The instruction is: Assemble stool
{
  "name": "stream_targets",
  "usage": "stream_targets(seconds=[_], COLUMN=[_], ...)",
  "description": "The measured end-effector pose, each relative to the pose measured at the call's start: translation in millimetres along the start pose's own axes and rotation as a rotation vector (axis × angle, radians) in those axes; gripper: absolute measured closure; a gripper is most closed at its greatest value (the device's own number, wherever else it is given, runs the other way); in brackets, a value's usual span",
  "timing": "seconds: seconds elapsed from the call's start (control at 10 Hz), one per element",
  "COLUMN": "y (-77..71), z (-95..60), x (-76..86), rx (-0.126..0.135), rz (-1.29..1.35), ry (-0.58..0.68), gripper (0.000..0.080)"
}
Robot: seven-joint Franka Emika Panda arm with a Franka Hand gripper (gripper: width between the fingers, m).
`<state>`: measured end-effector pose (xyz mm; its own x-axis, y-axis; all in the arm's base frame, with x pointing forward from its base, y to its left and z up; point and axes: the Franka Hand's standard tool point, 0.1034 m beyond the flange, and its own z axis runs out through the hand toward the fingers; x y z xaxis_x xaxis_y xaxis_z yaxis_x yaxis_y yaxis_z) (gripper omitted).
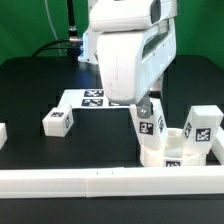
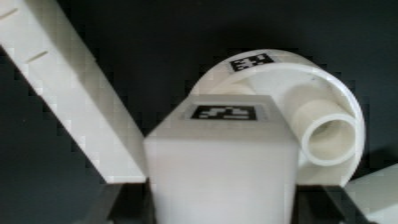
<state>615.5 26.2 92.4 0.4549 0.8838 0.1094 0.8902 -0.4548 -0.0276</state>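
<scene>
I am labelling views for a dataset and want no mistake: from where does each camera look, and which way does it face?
Exterior view: sits off the arm, a little above the table, facing across the rail toward the seat and the marker board; the arm's white end and the end effector show.
Wrist view: sits on the wrist, looking down past the end effector at the leg it grips, the seat beyond; only slivers of the end effector show.
Shared: leg, seat, rail.

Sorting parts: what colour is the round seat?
Seat: white, with a black-and-white square tag; wrist view shows best.
</scene>
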Motion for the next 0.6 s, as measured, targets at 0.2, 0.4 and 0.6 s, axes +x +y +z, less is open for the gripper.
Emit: stream_targets(seconds=[0.2, 0.4, 0.6], y=[0.1, -3.5, -12.1], z=[0.0, 0.5, 1.3], x=[0.0, 3.5, 10.8], rx=[0.000, -0.011, -0.020], rz=[0.115, 0.353, 0.575], ry=[0.000, 0.010, 0.024], gripper=[0.0459, 0.0459, 0.0459])
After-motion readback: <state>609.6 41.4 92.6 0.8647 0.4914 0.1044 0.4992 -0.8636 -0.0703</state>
